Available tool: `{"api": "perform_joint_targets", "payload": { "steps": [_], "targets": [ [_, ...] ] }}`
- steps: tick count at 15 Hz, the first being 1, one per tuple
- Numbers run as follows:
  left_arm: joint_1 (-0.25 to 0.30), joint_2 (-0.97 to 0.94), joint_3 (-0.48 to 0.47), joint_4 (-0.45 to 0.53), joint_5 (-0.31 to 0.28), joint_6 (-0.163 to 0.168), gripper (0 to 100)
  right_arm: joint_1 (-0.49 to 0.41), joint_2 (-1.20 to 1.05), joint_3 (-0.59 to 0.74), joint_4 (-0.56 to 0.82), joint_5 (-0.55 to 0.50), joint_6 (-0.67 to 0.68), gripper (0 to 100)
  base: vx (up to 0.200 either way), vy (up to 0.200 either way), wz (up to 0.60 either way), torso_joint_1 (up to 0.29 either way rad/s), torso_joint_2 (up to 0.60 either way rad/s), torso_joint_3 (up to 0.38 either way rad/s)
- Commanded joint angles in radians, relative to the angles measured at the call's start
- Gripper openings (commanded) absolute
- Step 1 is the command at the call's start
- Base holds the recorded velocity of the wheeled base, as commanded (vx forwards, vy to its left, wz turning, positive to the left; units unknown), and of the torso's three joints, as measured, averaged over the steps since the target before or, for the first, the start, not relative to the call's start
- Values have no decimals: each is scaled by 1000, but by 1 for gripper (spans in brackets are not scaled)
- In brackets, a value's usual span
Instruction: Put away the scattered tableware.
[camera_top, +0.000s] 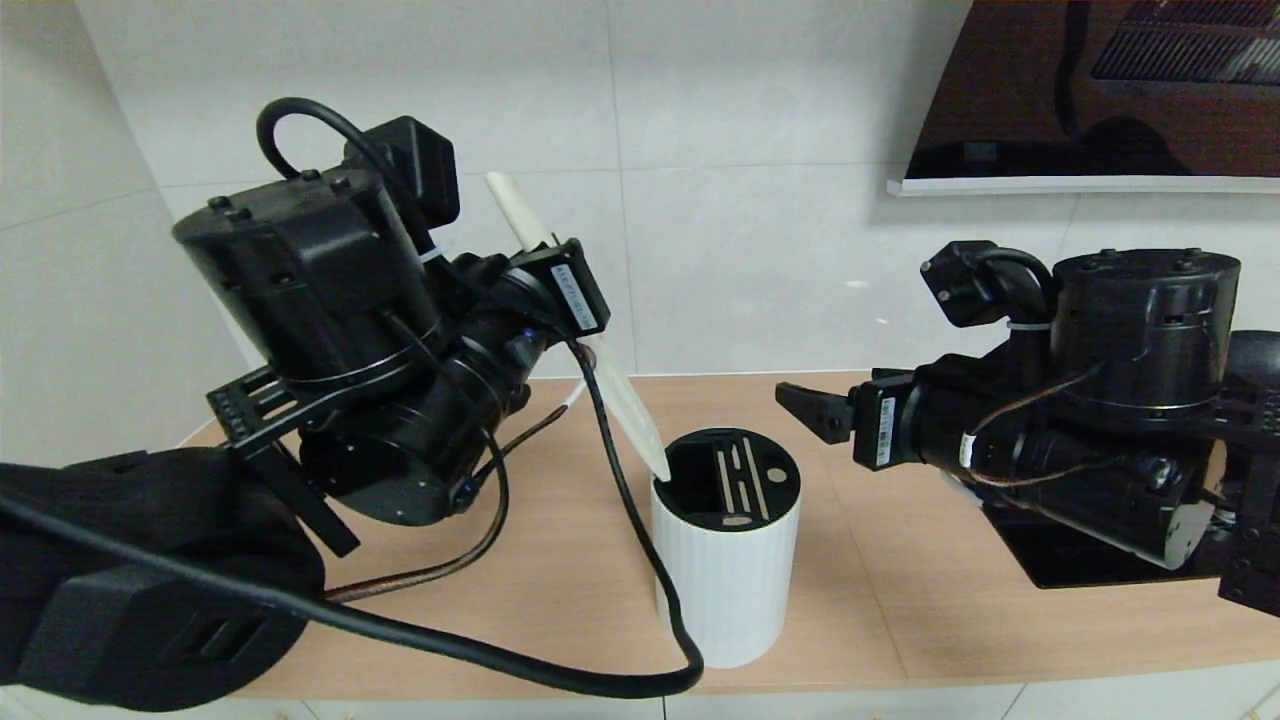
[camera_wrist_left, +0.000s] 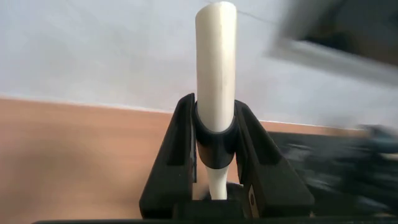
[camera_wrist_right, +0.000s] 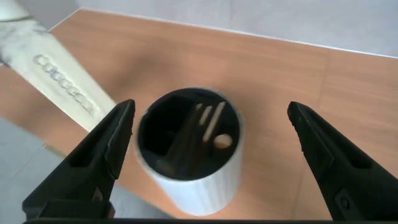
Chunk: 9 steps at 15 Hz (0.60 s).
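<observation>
A white cylindrical holder (camera_top: 728, 590) with a black slotted top stands on the wooden counter (camera_top: 900, 610). My left gripper (camera_top: 562, 275) is shut on a pale knife (camera_top: 628, 405) by its cream handle (camera_wrist_left: 216, 62). The knife slants down, and its blade tip is just short of the holder's top at the left rim. In the left wrist view the gripper (camera_wrist_left: 215, 127) clamps the handle between both fingers. My right gripper (camera_top: 812, 408) hovers open just right of the holder, at the height of its top. From the right wrist, the gripper (camera_wrist_right: 211, 134) frames the holder (camera_wrist_right: 208, 193), with the knife blade (camera_wrist_right: 59, 84) beside it.
A flat black slab (camera_top: 1050, 560) lies on the counter under my right arm. A dark range hood (camera_top: 1100, 90) hangs on the tiled wall at upper right. The counter's front edge runs just below the holder. A black cable (camera_top: 620, 560) loops in front of the holder.
</observation>
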Motion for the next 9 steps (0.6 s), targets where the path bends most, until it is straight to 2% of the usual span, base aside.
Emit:
{"api": "perform_joint_targets", "payload": {
  "steps": [1, 2, 3, 4, 5, 7, 9],
  "targets": [
    [-39, 41, 2, -49, 21, 17, 0, -2, -5, 3, -1, 0, 0, 100, 0, 0, 0, 0, 0, 0],
    [-65, 78, 24, -148, 72, 76, 0, -2, -5, 4, -1, 0, -2, 100, 0, 0, 0, 0, 0, 0],
    [-83, 96, 33, -216, 81, 119, 0, -2, -5, 4, -1, 0, -2, 100, 0, 0, 0, 0, 0, 0],
    [-100, 110, 39, -279, 93, 161, 0, -2, -3, 4, -1, 0, -2, 100, 0, 0, 0, 0, 0, 0],
    [-131, 116, 41, -311, 109, 185, 0, -2, -2, 6, -1, 0, -2, 100, 0, 0, 0, 0, 0, 0],
    [-164, 113, 50, -313, 119, 192, 0, -2, 0, 7, -1, 0, -2, 100, 0, 0, 0, 0, 0, 0],
    [-166, 127, 58, -313, 119, 190, 0, -2, 1, 10, -1, 0, -2, 100, 0, 0, 0, 0, 0, 0]
  ]
}}
